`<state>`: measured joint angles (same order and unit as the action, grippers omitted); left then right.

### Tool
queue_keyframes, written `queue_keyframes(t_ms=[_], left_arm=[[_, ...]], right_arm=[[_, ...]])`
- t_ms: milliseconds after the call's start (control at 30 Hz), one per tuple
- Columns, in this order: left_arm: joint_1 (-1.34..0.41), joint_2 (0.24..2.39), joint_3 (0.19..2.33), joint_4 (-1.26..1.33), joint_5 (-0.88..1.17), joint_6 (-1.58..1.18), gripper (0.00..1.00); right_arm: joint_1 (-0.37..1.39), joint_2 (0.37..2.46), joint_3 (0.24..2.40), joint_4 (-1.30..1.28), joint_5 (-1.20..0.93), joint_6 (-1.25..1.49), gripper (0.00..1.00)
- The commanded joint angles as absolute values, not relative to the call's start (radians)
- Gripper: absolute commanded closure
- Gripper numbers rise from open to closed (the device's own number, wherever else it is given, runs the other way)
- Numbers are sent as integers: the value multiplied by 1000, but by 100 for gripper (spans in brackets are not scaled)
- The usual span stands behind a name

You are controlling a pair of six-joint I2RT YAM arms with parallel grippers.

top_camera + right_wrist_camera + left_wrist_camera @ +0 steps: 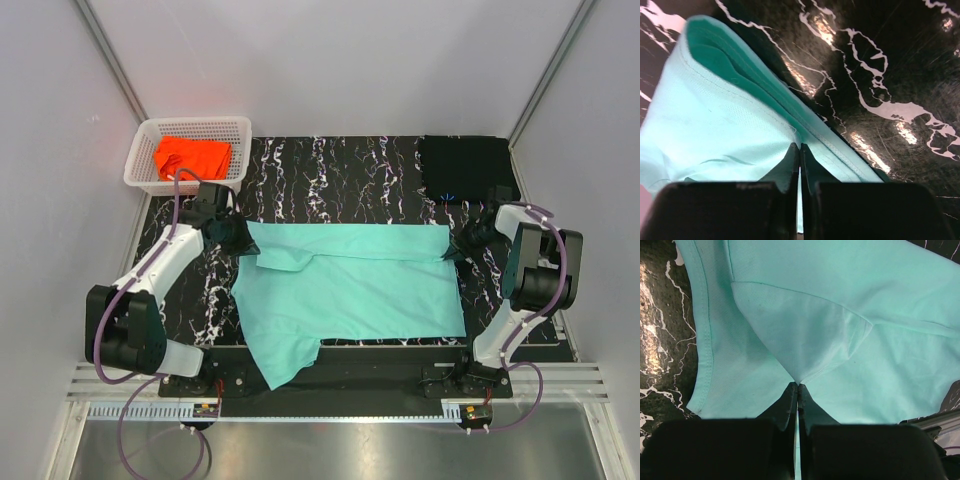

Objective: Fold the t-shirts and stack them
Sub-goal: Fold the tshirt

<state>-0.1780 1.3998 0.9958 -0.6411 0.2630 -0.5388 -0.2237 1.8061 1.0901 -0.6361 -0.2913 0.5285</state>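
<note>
- Mint-teal t-shirt (350, 285) – laid wide across the middle of the black veined tabletop (340, 170), far edge folded over onto itself
- Left gripper (798, 390) – fingers pressed together, pinching the mint-teal cloth at the shirt's far left corner
- Right gripper (800, 150) – fingers pressed together, pinching the folded hem at the far right corner
- Orange t-shirt (190, 157) – crumpled inside the white basket (195, 122), far left
- Black t-shirt (465, 165) – lying flat at the far right corner

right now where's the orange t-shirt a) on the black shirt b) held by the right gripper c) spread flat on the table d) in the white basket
d, the orange t-shirt lies bunched inside the white basket at the table's far left corner.
</note>
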Motion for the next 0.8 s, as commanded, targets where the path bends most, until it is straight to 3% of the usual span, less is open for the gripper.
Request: queue_keyframes(t_ms=[0,467,767], left_arm=[[-178,1362,1093,-629,244,-519,100],[-161,1466,1310,-632,199,-494,100],[-156,1340,1169,-632,219,-529,100]], right_arm=[[-229,1775,1166,-643,-308,545,100],[-229,1903,1410,-672,-337,568,100],[-227,1944,1474,-687,-371,572,100]])
